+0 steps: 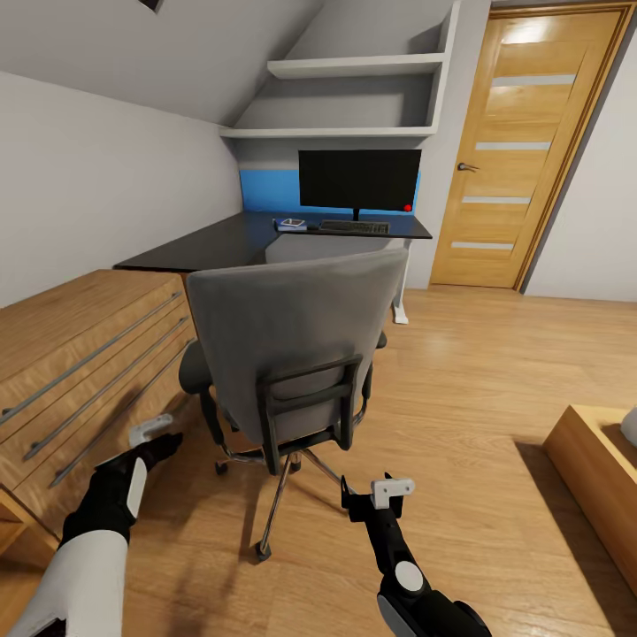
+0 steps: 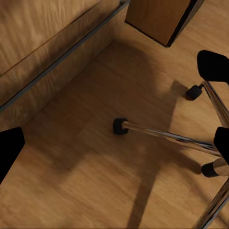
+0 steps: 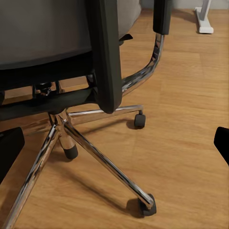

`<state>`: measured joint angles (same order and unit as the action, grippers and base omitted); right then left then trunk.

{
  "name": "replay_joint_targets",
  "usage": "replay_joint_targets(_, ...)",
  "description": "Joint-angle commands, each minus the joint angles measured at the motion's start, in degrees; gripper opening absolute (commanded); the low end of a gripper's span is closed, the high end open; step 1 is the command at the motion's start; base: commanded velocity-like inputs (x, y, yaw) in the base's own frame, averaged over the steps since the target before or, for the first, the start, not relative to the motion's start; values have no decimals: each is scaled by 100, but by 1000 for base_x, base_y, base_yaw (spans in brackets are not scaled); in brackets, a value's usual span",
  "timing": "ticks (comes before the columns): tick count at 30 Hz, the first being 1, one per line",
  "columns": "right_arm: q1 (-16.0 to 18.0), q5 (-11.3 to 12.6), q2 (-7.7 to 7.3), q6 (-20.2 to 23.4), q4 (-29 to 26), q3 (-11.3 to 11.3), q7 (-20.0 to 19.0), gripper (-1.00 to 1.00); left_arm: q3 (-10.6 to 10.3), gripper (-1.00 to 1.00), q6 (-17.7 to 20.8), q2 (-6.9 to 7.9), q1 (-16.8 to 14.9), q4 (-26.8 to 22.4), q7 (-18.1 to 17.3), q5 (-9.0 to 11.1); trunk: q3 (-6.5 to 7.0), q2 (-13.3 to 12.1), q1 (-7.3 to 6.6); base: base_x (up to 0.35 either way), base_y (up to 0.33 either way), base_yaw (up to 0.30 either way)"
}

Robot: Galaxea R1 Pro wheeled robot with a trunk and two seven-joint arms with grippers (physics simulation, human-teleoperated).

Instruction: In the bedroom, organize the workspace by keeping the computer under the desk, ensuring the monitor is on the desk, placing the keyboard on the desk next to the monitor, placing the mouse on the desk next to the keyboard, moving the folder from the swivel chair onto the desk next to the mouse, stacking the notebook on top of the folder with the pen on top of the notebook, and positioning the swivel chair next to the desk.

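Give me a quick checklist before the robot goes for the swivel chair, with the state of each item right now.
1. Swivel chair facing the robot with its back: ok.
2. Left gripper empty, open: ok.
3. Right gripper empty, open: ok.
4. Chair base legs and castors free of obstacles on the floor: ok.
5. Folder on the seat: cannot tell, the backrest hides it.
6. Monitor and keyboard on the desk: ok.
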<state>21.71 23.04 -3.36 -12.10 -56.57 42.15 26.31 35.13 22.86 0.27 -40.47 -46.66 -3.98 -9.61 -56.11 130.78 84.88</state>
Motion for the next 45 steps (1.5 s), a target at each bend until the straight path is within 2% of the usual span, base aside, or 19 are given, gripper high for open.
replay_joint_targets(1,9,60,-7,-38,-3,31,32,100,34,100,25,3,-5,-9,-42,-60,-5,2,-1,38,0,0)
replay_joint_targets(9,10,60,-7,-38,-3,30,32,100,46,100,23,4,-5,-10,-42,-66,-5,2,-1,189,0,0)
replay_joint_targets(23,8,60,-28,-38,-3,-39,86,100,43,100,18,-17,-5,-10,-42,-67,-5,2,-1,40,0,0)
replay_joint_targets(25,8,63,-42,-52,3,-155,142,100,45,100,22,-18,-5,-10,-42,-67,-5,2,-1,19,0,0)
replay_joint_targets(30,9,74,-72,-173,78,-633,239,100,46,100,18,-19,-5,-10,-42,-67,-5,2,-1,59,-4,0)
replay_joint_targets(34,9,83,-82,-307,193,-873,255,100,46,100,17,-25,-5,-7,-42,-69,-5,2,-1,158,-45,0)
replay_joint_targets(45,11,100,-96,-471,365,-1251,256,100,46,100,24,-27,-5,6,-44,-67,-5,2,-1,65,-9,0)
